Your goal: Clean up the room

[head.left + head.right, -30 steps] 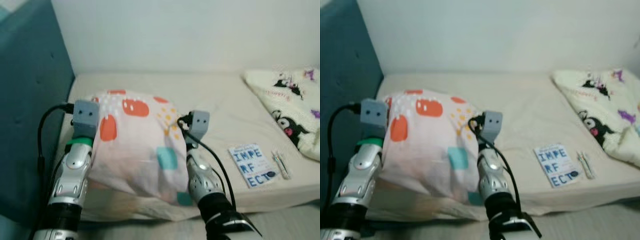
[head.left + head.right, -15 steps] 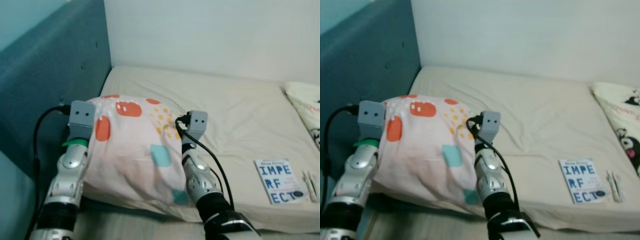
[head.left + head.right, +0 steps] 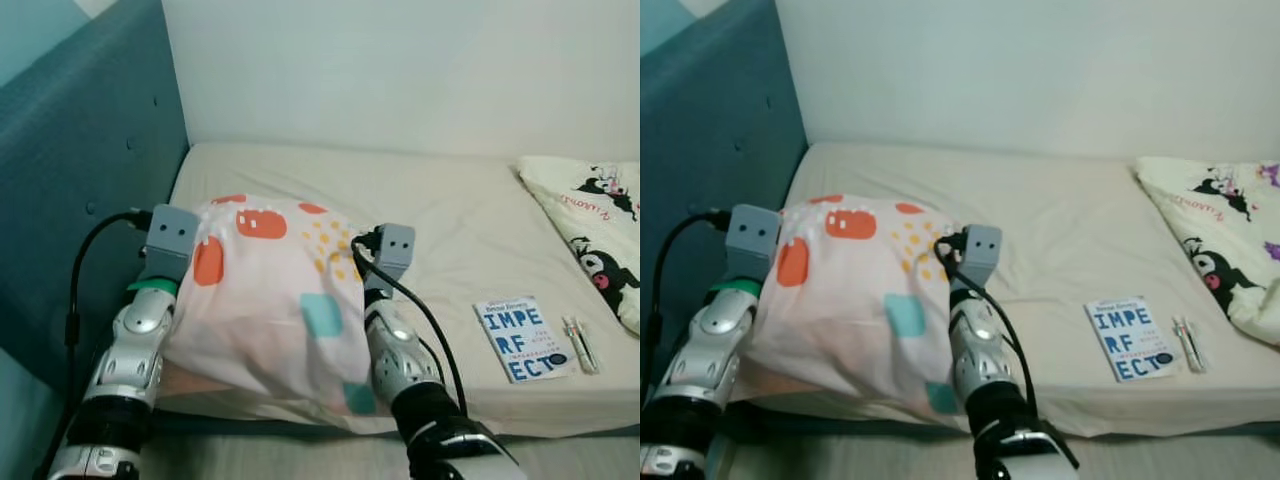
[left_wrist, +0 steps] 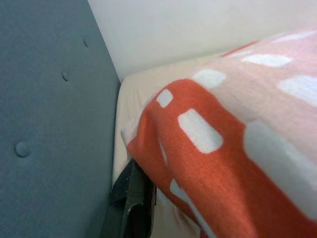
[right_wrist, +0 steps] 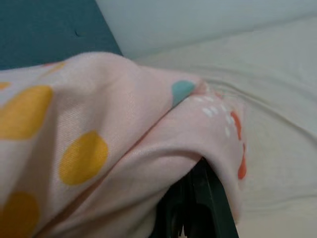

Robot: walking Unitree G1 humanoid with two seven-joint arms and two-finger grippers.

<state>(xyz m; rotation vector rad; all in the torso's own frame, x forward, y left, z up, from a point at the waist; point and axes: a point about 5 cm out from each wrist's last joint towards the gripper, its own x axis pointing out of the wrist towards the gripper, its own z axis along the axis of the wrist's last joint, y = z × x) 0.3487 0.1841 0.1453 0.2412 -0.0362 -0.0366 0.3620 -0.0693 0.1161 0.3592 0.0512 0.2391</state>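
Observation:
A pink pillow (image 3: 270,290) with orange, yellow and teal patches hangs between my two arms over the near left part of the bed (image 3: 450,200). Its lower edge sags onto the mattress edge. My left gripper (image 4: 132,213) is under the pillow's left end, one black finger showing beneath the orange cloth. Dark and close together, the fingers of my right gripper (image 5: 194,208) are tucked under a fold at the pillow's right end. Both look shut on the pillow's cloth.
A teal padded headboard (image 3: 70,190) stands along the bed's left side. A blue-lettered book (image 3: 518,338) and two pens (image 3: 581,344) lie near the front right edge. A cream blanket (image 3: 595,230) with cartoon prints is bunched at the far right.
The camera swung left and then partly back. The pillow stays held between both arms and now sits lower, nearer the headboard end of the bed.

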